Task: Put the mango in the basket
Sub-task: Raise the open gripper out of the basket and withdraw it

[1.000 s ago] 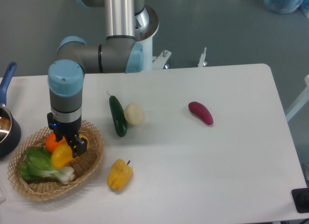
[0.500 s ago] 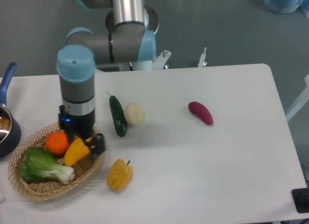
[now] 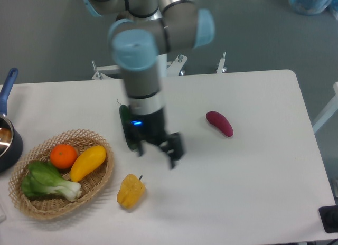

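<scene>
Taking the basket point(image 3: 31, 210) as the landmark, it is sitting at the near left of the white table point(image 3: 253, 197), and its woven rim is showing all round. The mango point(image 3: 88, 161) is lying inside it, along the right-hand side of the bowl, tilted with its upper end pointing toward the far right rim. Just to the mango's left, still inside the basket, an orange point(image 3: 63, 155) is resting, and in front of both a green bok choy point(image 3: 45, 182) is lying across the basket floor with its pale stalk end toward the right.

Just outside the basket's right rim, on the near side, a yellow bell pepper point(image 3: 130, 190) is sitting on the table with its stem pointing up.

Farther back and to the right of the basket, the gripper point(image 3: 157, 152) is hanging over the table, well apart from the basket. It is motion-blurred; its two dark fingers are standing apart with nothing between them. Behind it, a dark green cucumber point(image 3: 125, 130) is partly hiding.

Much farther to the right of the basket, a purple eggplant point(image 3: 219, 123) is lying by itself. At the left edge, just beyond the basket's far left rim, a dark pot point(image 3: 9, 144) with a blue handle is poking into view.
</scene>
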### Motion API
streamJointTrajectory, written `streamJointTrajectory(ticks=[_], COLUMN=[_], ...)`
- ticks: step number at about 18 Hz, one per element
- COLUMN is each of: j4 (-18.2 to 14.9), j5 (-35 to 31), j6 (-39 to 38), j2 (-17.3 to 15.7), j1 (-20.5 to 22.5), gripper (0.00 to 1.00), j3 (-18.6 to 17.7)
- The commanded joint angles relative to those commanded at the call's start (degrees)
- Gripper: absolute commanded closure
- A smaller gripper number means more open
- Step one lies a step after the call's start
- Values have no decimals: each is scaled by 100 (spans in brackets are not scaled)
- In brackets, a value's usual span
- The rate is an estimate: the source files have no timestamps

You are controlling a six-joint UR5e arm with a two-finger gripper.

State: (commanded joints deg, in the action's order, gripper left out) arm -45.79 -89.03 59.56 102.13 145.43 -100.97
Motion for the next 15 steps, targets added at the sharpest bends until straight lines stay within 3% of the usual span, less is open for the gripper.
streamJointTrajectory(ticks=[4, 15], j4=[-17, -483], j5=[44, 299], j6=[1074, 1268], j2=[9, -272], j1=[556, 1021], gripper=[0, 0], j3=[-440, -555])
